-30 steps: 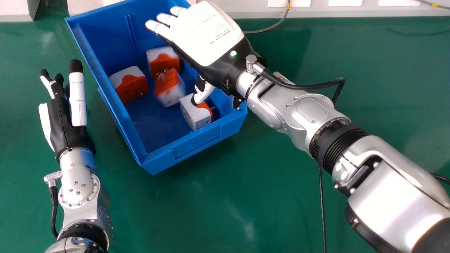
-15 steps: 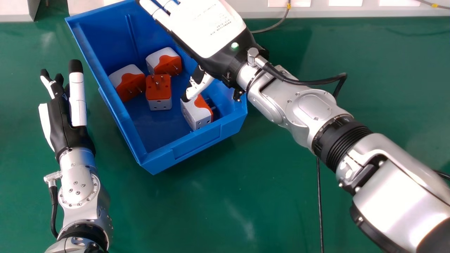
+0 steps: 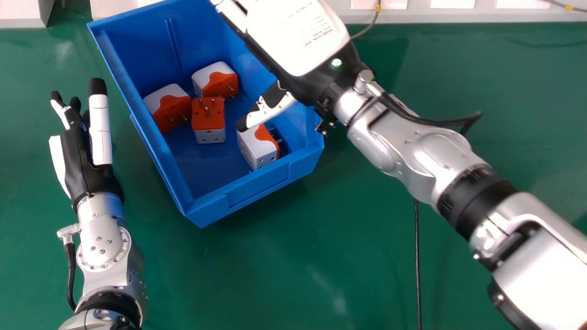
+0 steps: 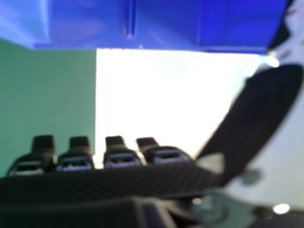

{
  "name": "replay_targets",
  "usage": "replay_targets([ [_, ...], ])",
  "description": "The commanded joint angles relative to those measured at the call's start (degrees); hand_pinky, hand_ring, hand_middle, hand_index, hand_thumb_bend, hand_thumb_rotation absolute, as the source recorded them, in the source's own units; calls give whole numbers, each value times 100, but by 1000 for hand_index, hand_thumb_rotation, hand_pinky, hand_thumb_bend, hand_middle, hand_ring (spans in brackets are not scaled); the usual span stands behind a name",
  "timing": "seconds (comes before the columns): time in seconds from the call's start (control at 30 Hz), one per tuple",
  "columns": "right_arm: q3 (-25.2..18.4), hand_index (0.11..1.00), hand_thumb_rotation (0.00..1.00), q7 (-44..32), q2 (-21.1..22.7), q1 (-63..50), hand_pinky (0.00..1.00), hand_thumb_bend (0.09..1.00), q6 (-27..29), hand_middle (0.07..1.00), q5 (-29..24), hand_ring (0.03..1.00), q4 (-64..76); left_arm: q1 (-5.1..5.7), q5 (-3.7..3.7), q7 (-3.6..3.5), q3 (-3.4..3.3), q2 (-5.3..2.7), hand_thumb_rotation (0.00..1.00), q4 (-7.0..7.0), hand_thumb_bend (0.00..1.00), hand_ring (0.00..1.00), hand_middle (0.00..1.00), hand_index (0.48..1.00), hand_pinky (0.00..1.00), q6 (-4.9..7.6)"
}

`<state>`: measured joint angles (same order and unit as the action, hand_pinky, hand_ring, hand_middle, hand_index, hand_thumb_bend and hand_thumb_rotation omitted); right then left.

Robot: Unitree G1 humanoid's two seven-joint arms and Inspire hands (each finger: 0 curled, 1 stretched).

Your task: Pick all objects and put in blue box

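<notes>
adapters (image 3: 208, 117), four of them, lie inside the blue box (image 3: 259, 182). we see the right robot hand (image 3: 298, 39) above its right side, fingers straight, thumb apart; the left robot hand (image 3: 78, 158), also spread, is left of the box.

And there was the blue box (image 4: 166, 26), its wall spanning the view! Beside its edge, green surface (image 4: 47, 90) met a glaring white patch (image 4: 156, 90). Across from the box, the right hand (image 3: 293, 41) showed its black fingertips (image 4: 43, 144) in a row, the thumb (image 4: 261, 114) slanting toward the box.
</notes>
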<state>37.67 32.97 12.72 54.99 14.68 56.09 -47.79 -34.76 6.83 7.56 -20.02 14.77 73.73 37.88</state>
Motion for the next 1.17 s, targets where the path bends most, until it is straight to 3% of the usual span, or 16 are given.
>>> replay_targets([
  [0.0, -231, 1000, 560, 264, 179, -161, 1000, 1000, 177, 1000, -197, 1000, 422, -121, -42, 11, 14, 19, 906, -42, 935, 977, 1000, 996, 933, 41],
  [0.13, -582, 1000, 528, 356, 442, -655, 1000, 1000, 695, 1000, -551, 1000, 966, -120, -30, 5, 9, 7, 906, -54, 938, 977, 1000, 996, 934, 53],
  [0.27, -1056, 1000, 519, 472, 567, -1142, 1000, 1000, 1757, 1000, -1330, 1000, 750, -131, -7, -27, -7, -5, 906, -55, 940, 977, 1000, 996, 934, 62],
  [0.4, -1485, 1000, 592, 918, 377, -1599, 1000, 1000, 2978, 1000, -1988, 1000, -214, -139, -9, -24, -9, -13, 906, -55, 940, 977, 1000, 996, 934, 69],
  [0.53, -1669, 1000, 660, 1163, 208, -1858, 986, 993, 3654, 1000, -2188, 1000, -993, -139, -64, 41, 29, 7, 906, -58, 939, 977, 1000, 997, 934, 60],
  [0.6, -1793, 1000, 685, 977, 94, -2146, 974, 987, 3829, 1000, -2415, 1000, -1418, -129, -71, 35, 38, 37, 906, -64, 938, 977, 1000, 997, 934, 62],
  [0.73, -2364, 1000, 799, 42, -229, -2420, 939, 955, 3664, 1000, -3291, 999, -2126, -124, -82, 13, 62, 98, 906, -77, 940, 977, 1000, 998, 933, 65],
  [0.83, -3317, 1000, 857, -1654, -551, -2221, 893, 929, 2829, 989, -4666, 980, -2257, -118, -10, -129, 25, 127, 907, -84, 942, 978, 1000, 998, 932, 93],
  [0.9, -3645, 1000, 879, -2132, -666, -2155, 867, 914, 2566, 982, -5100, 967, -2168, -108, 5, -172, 12, 136, 907, -79, 943, 979, 1000, 998, 931, 99],
  [0.97, -3800, 1000, 914, -2324, -735, -2146, 824, 877, 2463, 973, -5278, 950, -2095, -101, 3, -197, 3, 155, 906, -70, 945, 980, 1000, 999, 930, 84],
  [1.13, -3766, 1000, 962, -2317, -766, -2110, 780, 833, 2421, 964, -5081, 926, -2119, -52, -151, -82, 111, 268, 906, -75, 946, 979, 1000, 999, 929, 69],
])
